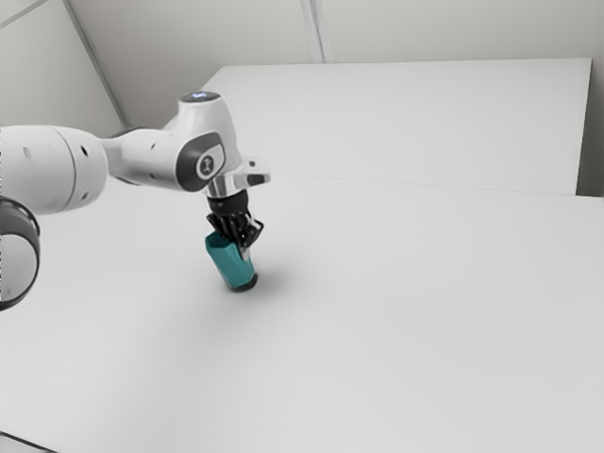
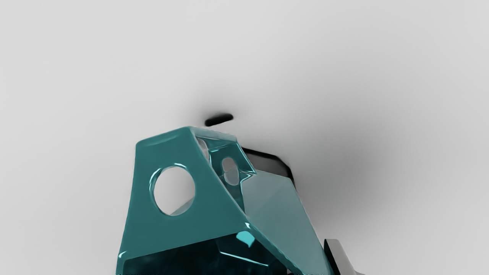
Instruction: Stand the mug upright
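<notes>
The claw (image 1: 238, 236) was down at the upper end of the teal mug (image 1: 229, 264), overlapping its rim in the exterior view. I could not tell how far open the claw stood, nor whether it had the mug gripped between its two sides. In the wrist view, part of the claw was right beside the mug's sloping outer wall, close to the rim, and the mug's dark, open mouth (image 2: 183, 261) was just at the claw.

The mug was not upright. It leaned, its mouth up and toward the exterior view's left, its black base (image 1: 245, 284) low and toward the exterior view's right. The base was at or very near the white table (image 1: 396, 311); I could not tell whether it touched. A soft shadow spread around it.

The mug had flat, angled faces. A round hole went through one teal face, showing the pale table behind it, with a smaller opening beside it. A short dark mark (image 2: 219, 119) was on the table near the mug. The white arm (image 1: 142, 157) reached in from the exterior view's left.
</notes>
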You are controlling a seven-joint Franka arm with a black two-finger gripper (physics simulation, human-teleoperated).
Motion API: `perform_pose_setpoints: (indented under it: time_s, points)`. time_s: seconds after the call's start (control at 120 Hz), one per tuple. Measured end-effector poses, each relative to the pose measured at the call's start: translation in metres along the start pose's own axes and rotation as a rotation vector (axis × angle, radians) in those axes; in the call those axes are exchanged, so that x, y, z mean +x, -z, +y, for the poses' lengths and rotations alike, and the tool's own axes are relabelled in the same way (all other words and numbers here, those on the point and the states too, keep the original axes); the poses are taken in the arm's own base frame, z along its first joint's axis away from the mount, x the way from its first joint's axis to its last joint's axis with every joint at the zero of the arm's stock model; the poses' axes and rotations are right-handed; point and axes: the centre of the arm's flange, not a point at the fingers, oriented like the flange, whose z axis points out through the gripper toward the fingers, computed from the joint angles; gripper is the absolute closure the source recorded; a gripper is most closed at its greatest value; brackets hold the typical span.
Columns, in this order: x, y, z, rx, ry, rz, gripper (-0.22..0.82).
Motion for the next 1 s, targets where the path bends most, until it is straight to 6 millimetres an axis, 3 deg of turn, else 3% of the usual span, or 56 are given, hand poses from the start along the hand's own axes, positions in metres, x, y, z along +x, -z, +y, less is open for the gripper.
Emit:
perform_pose_setpoints:
  time_s: [0.092, 0.3, 0.367, 0.5, 0.658, 0.708, 0.783, 1.0]
  points:
    - [0.002, -0.007, 0.0, -0.003, 0.002, -0.008, 0.71]
    - [0.001, 0.002, 0.005, -0.011, 0.006, 0.011, 0.29]
    - [-0.004, 0.024, 0.008, -0.01, 0.005, 0.042, 0.21]
    - [-0.022, 0.086, 0.008, -0.027, 0.026, 0.125, 0.11]
    - [-0.031, 0.188, 0.004, -0.026, 0.034, 0.228, 0.05]
    - [-0.034, 0.208, 0.001, -0.025, 0.036, 0.232, 0.04]
    - [-0.04, 0.218, -0.001, -0.03, 0.04, 0.208, 0.03]
    - [-0.049, 0.216, 0.001, -0.044, 0.037, 0.143, 0.01]
